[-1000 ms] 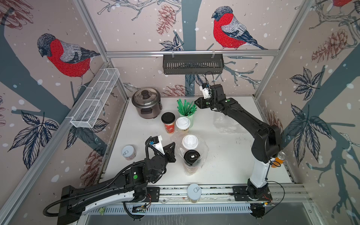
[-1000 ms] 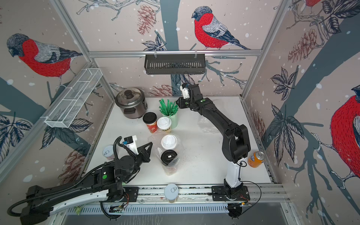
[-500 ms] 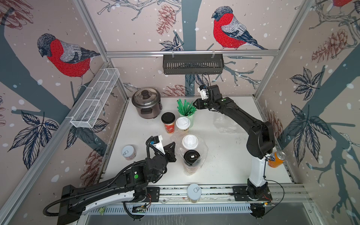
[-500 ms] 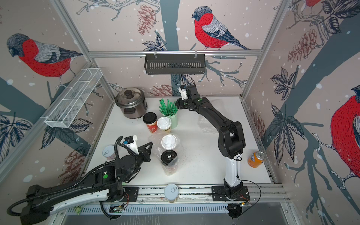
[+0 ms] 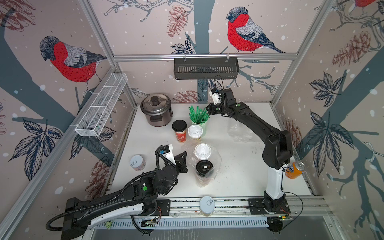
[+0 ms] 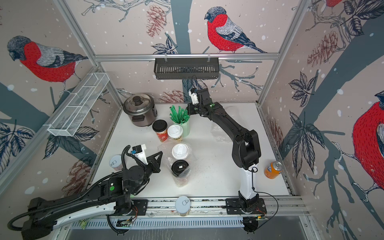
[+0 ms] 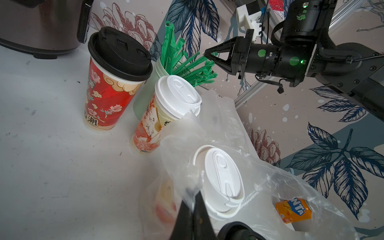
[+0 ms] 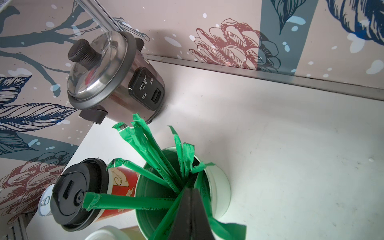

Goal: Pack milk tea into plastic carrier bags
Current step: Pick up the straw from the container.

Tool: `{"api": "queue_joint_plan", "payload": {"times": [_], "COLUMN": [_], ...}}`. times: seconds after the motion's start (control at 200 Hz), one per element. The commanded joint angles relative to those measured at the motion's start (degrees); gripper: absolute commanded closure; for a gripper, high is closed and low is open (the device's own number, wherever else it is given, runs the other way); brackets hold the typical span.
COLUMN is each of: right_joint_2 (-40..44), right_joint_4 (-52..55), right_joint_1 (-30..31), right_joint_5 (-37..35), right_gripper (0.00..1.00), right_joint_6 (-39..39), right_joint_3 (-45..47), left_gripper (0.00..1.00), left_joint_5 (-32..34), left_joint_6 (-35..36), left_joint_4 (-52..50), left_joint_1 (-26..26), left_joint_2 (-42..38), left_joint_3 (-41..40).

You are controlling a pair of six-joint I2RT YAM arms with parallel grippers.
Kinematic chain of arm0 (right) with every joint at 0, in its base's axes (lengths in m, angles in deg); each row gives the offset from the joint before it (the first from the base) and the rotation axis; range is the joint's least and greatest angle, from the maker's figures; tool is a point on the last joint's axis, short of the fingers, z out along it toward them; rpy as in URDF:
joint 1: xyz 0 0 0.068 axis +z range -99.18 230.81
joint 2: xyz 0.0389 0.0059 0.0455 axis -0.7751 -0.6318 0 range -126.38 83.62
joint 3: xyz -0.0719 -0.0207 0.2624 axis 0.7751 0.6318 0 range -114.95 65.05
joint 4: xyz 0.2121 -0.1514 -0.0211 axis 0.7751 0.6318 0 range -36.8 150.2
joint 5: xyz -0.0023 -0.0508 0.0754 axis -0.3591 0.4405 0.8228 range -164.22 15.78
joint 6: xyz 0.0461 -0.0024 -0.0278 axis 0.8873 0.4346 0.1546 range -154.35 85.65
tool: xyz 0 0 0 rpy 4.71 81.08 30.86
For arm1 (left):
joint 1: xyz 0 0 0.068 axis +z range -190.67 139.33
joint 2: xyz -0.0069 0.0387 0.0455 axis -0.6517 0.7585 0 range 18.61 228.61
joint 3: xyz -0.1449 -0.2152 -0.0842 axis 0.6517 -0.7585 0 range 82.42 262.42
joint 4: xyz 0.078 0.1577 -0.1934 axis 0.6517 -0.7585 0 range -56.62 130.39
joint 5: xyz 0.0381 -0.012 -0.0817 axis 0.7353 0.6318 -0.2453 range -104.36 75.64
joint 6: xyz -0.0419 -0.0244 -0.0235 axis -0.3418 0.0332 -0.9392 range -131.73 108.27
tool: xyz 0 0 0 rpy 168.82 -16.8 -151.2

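Two milk tea cups stand inside an upright plastic carrier bag [image 5: 216, 160], one white-lidded [image 5: 202, 151] and one black-lidded [image 5: 204, 167]. My left gripper [image 5: 185, 154] [image 7: 193, 200] is shut on that bag's rim beside the white lid [image 7: 222, 176]. Behind the bag stand a red black-lidded cup [image 5: 179, 127] [image 7: 108, 89] and a white-lidded cup [image 5: 195, 131] [image 7: 176, 95]. A second clear bag [image 5: 239, 131] lies flat at the right. My right gripper [image 5: 207, 108] [image 8: 190, 190] hovers over the pale green cup [image 8: 220, 187] of green straws [image 5: 198, 114], shut with one straw caught at its tips.
A rice cooker [image 5: 156, 109] stands at the back left. One pull-tab can [image 5: 137, 163] sits left of my left arm and another [image 5: 207, 204] on the front rail. An orange soda can [image 5: 295, 170] is at the right edge. A black basket [image 5: 205, 67] hangs on the back wall.
My right gripper has moved left over the straw cup and shut there. The left arm, the bag and the cups have not moved.
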Motion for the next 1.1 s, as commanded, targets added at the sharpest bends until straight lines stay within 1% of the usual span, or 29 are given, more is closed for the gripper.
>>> {"api": "queue_joint_plan", "payload": {"times": [0.0, 0.185, 0.44, 0.54, 0.65, 0.8, 0.931, 1.096], "right_joint_2": [2.30, 9.14, 23.14, 28.87, 34.61, 40.35, 42.14, 42.14], "right_joint_4": [1.99, 4.19, 7.06, 9.40, 12.70, 18.14, 23.03, 26.72], "right_joint_1": [0.49, 1.65, 6.77, 9.33, 13.71, 21.40, 28.71, 34.83], "right_joint_5": [-2.01, -5.19, -16.73, -20.00, -24.44, -27.58, -31.11, -30.52], "right_gripper": [0.97, 0.98, 0.98, 0.99, 0.99, 0.99, 0.99, 1.00], "right_joint_6": [-1.89, -3.64, -6.81, -7.29, -7.13, -5.08, -2.11, -0.01], "right_joint_3": [-1.30, -1.03, 3.59, 5.52, 6.53, 7.18, 7.18, 8.02], "left_gripper": [1.00, 1.00, 1.00, 1.00, 1.00, 1.00, 1.00, 1.00], "left_joint_5": [0.78, 0.63, -0.02, -0.17, -0.50, -0.81, -1.42, -1.60], "left_joint_6": [-0.50, 0.76, 1.28, 1.82, 2.13, 2.52, 2.51, 1.95], "left_joint_4": [0.90, 1.48, 1.66, 1.92, 1.98, 2.09, 2.01, 1.62], "left_joint_1": [0.04, -0.04, 0.02, 0.04, -0.03, -0.03, -0.01, -0.03], "left_joint_2": [-0.08, 0.56, 1.09, 1.11, 1.15, 1.66, 2.36, 3.04], "left_joint_3": [0.19, 0.87, 1.59, 1.76, 2.18, 2.75, 3.10, 3.20]}}
